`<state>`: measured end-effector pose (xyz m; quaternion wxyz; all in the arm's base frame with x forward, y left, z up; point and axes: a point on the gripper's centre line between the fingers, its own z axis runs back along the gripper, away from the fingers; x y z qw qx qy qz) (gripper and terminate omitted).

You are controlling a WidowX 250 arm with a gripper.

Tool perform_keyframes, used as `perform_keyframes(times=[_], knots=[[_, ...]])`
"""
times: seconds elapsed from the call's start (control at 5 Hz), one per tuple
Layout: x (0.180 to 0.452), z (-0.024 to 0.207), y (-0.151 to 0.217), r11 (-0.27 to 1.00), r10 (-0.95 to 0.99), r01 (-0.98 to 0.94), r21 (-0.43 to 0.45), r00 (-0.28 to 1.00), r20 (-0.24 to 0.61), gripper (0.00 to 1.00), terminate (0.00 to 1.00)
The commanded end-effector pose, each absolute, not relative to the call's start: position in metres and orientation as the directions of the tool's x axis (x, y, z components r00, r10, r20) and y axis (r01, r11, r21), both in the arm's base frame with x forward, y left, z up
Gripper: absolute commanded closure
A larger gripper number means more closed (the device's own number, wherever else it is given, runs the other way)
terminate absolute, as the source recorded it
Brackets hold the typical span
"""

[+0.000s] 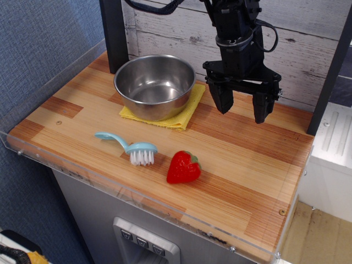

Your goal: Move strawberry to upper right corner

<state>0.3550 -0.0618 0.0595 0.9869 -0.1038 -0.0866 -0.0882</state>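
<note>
Striped wooden table (236, 165), plank wall behind.
Gripper (242, 107) hangs wide open and empty near the upper right corner (294, 124); strawberry (183, 167) lies near the front edge, beside a scrub brush.

clear: tabletop (247, 159) right of strawberry (183, 167) | blocking: bowl (155, 85) rear-left

Black arm (236, 33) with looping cables, two-fingered black end effector (242, 110).
</note>
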Motion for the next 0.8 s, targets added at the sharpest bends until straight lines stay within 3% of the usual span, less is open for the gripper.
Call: perform_keyframes(times=[0.0,0.6], knots=[[0.355,0.059,-0.062,0.963,-0.156,0.192,-0.190,0.969,0.189,0.00,0.00],[0.297,0.087,-0.079,0.942,-0.225,0.287,-0.176,0.925,0.307,0.00,0.00]])
